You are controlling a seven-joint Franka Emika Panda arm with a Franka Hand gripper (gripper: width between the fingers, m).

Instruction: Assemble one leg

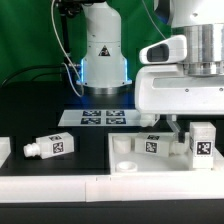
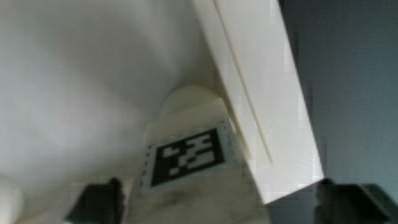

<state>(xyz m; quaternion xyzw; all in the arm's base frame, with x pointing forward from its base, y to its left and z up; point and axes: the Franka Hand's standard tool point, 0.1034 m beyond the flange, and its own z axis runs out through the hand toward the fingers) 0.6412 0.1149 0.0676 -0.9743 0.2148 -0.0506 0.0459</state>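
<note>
My gripper (image 1: 176, 133) hangs low over the big white panel (image 1: 125, 162) at the exterior view's right. In the wrist view a leg (image 2: 185, 150) with its square tag stands between the two dark fingers (image 2: 100, 202), and my gripper (image 2: 228, 206) is open around it with a gap on each side. A long white edge (image 2: 260, 100) runs beside that leg. On the panel a tagged leg (image 1: 151, 143) lies just left of the gripper and another leg (image 1: 203, 141) stands upright between its fingers. A third leg (image 1: 54, 147) lies on the dark table at the left.
The marker board (image 1: 100, 117) lies in front of the robot's base (image 1: 103, 60). A further white part (image 1: 3, 150) sits at the far left edge. A white strip (image 1: 60, 198) runs along the table's front.
</note>
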